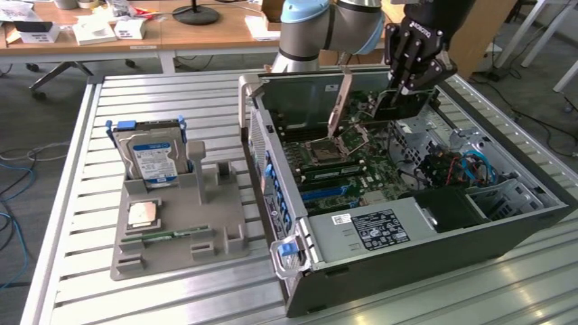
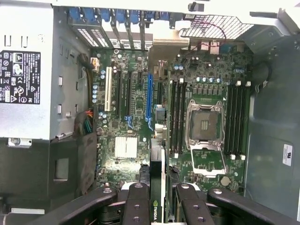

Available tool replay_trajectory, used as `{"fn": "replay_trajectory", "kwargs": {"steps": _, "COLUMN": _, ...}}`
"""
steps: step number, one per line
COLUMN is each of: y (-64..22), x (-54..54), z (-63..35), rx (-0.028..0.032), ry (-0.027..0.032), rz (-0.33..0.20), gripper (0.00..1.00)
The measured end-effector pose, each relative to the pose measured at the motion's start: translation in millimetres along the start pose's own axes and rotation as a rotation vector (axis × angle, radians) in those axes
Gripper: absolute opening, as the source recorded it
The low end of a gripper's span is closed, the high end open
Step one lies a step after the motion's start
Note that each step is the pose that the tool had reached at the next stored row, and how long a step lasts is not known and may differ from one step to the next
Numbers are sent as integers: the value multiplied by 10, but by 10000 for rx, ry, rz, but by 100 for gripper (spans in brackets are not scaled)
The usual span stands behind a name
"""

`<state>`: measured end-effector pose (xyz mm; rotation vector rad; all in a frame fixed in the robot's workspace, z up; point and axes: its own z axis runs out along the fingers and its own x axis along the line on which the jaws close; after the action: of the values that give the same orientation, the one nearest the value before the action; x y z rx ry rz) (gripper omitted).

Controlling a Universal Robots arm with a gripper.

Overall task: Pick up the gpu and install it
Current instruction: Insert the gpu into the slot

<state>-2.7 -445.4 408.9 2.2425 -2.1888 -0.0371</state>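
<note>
The gpu (image 1: pixel 397 106), a thin dark card, hangs on edge from my gripper (image 1: pixel 407 91), which is shut on its upper part. It hovers over the far end of the motherboard (image 1: pixel 348 169) inside the open computer case (image 1: pixel 505 223). In the wrist view the gpu (image 2: pixel 157 183) runs edge-on between my fingers (image 2: pixel 138 199), with my gripper (image 2: pixel 159 194) above the board. The blue expansion slot (image 2: pixel 150 101) lies just left of the card's far part, and the card stands apart from it.
An open CPU socket (image 2: pixel 205 124) with its raised lever (image 1: pixel 339 101), memory slots (image 2: pixel 177 117) and the power supply (image 2: pixel 26 70) surround the slots. On the exterior view's left, a grey holder (image 1: pixel 212 237) carries a silver hard drive (image 1: pixel 153 152), a chip (image 1: pixel 143 213) and a green RAM stick (image 1: pixel 167 235).
</note>
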Motion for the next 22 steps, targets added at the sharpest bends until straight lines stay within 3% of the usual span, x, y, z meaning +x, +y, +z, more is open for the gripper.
{"fn": "replay_trajectory", "kwargs": {"steps": 9, "y": -1, "x": 1, "z": 66, "rx": 0, "ry": 11, "rz": -4, "gripper": 26}}
{"fn": "replay_trajectory", "kwargs": {"steps": 22, "y": -5, "x": 3, "z": 240, "rx": -1, "ry": 28, "rz": -28, "gripper": 26}}
